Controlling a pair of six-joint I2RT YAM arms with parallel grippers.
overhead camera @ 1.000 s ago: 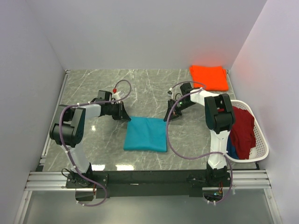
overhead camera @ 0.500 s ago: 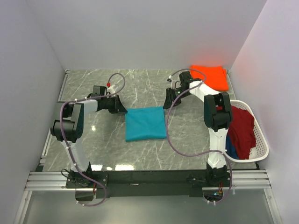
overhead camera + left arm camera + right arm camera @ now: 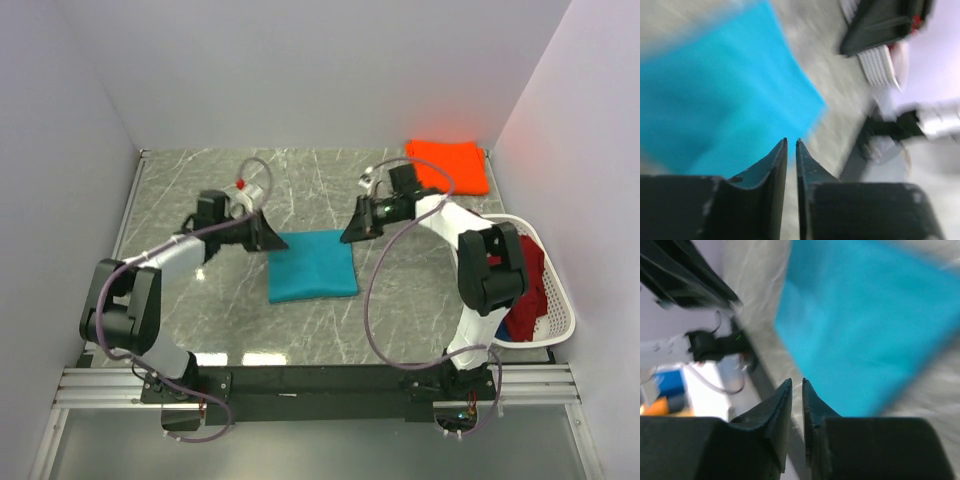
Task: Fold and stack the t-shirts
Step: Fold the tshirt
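Grey marble worktop [image 3: 200,180] with pale walls on three sides. On its middle lies the teal shirt [image 3: 312,265], folded into a flat rectangle. The left fingers [image 3: 266,236] are at the far left corner of this shirt and the right fingers [image 3: 355,228] are at its far right corner, so the far edge of the shirt runs between them. They are raised above the cloth and do not touch it. In both wrist views, which are blurred, the two fingers stand slightly apart with only a narrow slit between the tips, and they pinch nothing. The orange shirt [image 3: 450,165] lies folded in the far right corner of the worktop. At the right edge stands the white basket [image 3: 562,318], with a dark red shirt [image 3: 527,280] and some blue cloth [image 3: 515,325] inside.
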